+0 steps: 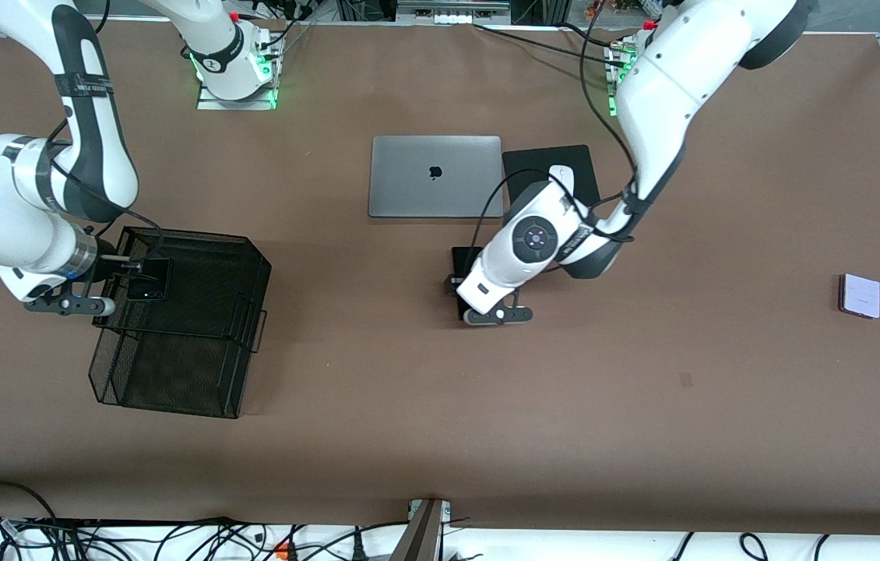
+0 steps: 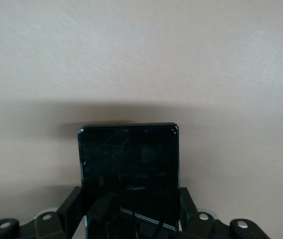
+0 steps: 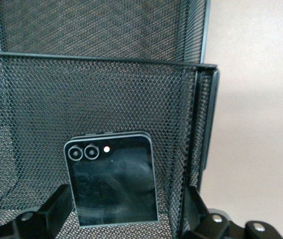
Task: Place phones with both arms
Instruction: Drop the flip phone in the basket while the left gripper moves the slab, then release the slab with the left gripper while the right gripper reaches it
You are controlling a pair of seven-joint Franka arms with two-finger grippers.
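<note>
Nearest the front camera sat the black mesh basket (image 1: 175,366), at about eight o'clock on the table. The right gripper (image 1: 136,271) hung over its end farthest from that camera. The right wrist view added what the front view could not: the small squarish black phone (image 3: 112,179) was inside the basket, camera lenses showing, and the right gripper (image 3: 126,209) stood open, its fingers (image 3: 57,204) spread wider than the phone with a clear gap on one side. From the front, that phone (image 1: 149,280) was only a dark patch among the mesh.

At the table's centre the left gripper (image 1: 462,290) was low over the brown table (image 1: 642,405), mostly hidden by its own wrist. The left wrist view showed the left gripper (image 2: 131,204) clamped on the long edges of the long slim black slab (image 2: 128,159). The pale lavender phone (image 1: 860,295) lay alone at three o'clock. At twelve o'clock lay the closed silver laptop (image 1: 435,176), and beside it the white mouse (image 1: 561,171) on a black pad (image 1: 541,160).
</note>
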